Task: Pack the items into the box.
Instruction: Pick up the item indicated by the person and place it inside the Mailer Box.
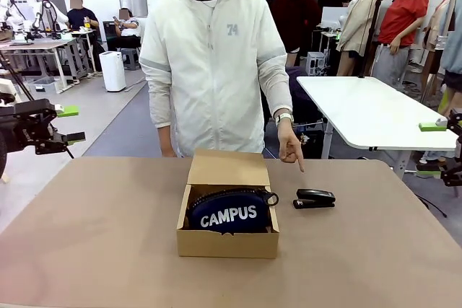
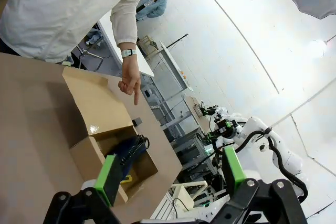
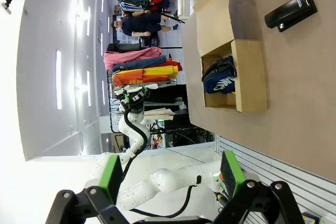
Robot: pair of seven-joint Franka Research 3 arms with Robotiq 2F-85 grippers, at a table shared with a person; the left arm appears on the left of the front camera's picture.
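Your left gripper [image 1: 75, 125] hangs well to the left of the box [image 1: 227, 244], its green pads spread wide with nothing between them. The box itself sits on the table [image 1: 101, 236], and its flap lid [image 1: 228, 168] is open and leans back toward the person. Inside the box lies the navy pouch [image 1: 229, 212], white CAMPUS lettering facing you, taking up most of the inside. Just right of the box's flap, the person's hand [image 1: 290, 145] points its index finger down at the table, the other fingers curled in. The black stapler [image 1: 315, 198] lies flat outside the box, near its right wall but not touching it. Your right gripper [image 1: 433, 149] hangs well to the right of the box, pads likewise spread and holding nothing.
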